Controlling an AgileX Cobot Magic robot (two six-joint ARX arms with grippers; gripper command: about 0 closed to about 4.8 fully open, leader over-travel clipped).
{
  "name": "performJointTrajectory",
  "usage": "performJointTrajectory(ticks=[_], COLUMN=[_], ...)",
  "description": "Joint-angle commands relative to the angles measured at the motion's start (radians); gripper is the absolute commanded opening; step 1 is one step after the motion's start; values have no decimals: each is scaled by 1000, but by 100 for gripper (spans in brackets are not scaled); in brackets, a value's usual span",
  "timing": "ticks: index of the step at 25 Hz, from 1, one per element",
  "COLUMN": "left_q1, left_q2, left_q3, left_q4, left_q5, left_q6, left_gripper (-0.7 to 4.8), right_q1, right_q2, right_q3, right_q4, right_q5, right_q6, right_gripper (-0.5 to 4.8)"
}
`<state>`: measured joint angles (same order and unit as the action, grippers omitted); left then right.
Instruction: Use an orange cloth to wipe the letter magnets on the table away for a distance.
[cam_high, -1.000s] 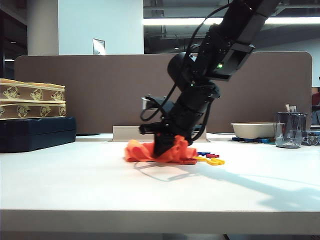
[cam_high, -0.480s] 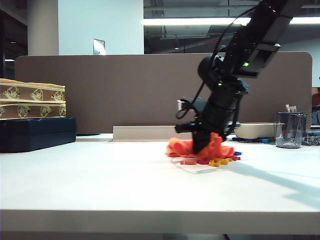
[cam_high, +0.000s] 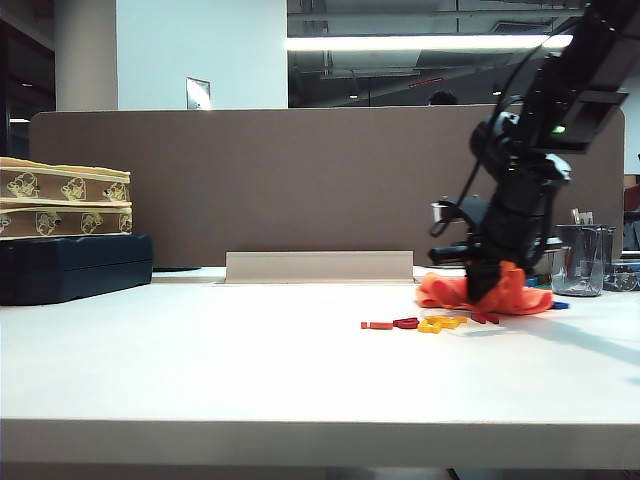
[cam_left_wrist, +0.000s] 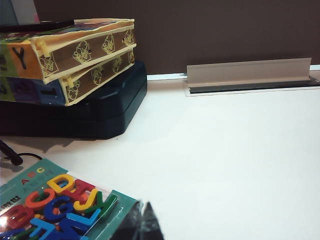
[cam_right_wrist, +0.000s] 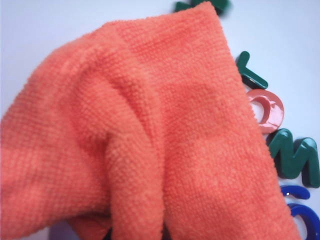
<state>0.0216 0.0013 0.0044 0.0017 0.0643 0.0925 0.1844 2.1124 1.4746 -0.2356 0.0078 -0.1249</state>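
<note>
Right pincer (cam_high: 487, 292) clamped on bunched fuzzy orange cloth (cam_right_wrist: 150, 135); left pincer closed, empty.

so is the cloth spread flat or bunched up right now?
Bunched. The orange cloth sits in a crumpled heap on the table, pinched in the right gripper; the right wrist view shows thick folds.

Orange cloth (cam_right_wrist: 150, 140), red, yellow, green and blue letter magnets (cam_high: 430, 323), white table (cam_high: 250, 370).
</note>
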Motion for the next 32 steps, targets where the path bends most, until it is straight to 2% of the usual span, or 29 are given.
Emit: performJointTrajectory(ticks=[1,10,14,17,22,26,30,32], left_q1=[0,0,0,0,0,0,0,0], left_q2=[0,0,0,0,0,0,0,0], left_q3=[1,1,1,1,1,1,1,1], left_q4=[6,6,5,5,-6,-7,-7,-7], left_q5=[0,0,0,0,0,0,0,0], left_q6=[-3,-3,-3,-3,-3,-3,-3,-3], left_gripper=[-5,-5,-5,-5,-5,-5,-5,-5], right_q1=[-77,-232,-240,-225,-182,-97,40,122], right_q2=[27,2,-82,-150,-219,-255,-263,-263], right_q3=[-22,-22,-21,-17,-7,-7,-7,-7], right_q4=[-135,-109,-19,55,42,-4,-71,-90], right_q5=[72,46,-75,-224,-433,-626,-710,-710], right_q6=[-14,-29,-26,2,52,50,41,25], right_gripper=[8,8,8,8,8,8,9,9])
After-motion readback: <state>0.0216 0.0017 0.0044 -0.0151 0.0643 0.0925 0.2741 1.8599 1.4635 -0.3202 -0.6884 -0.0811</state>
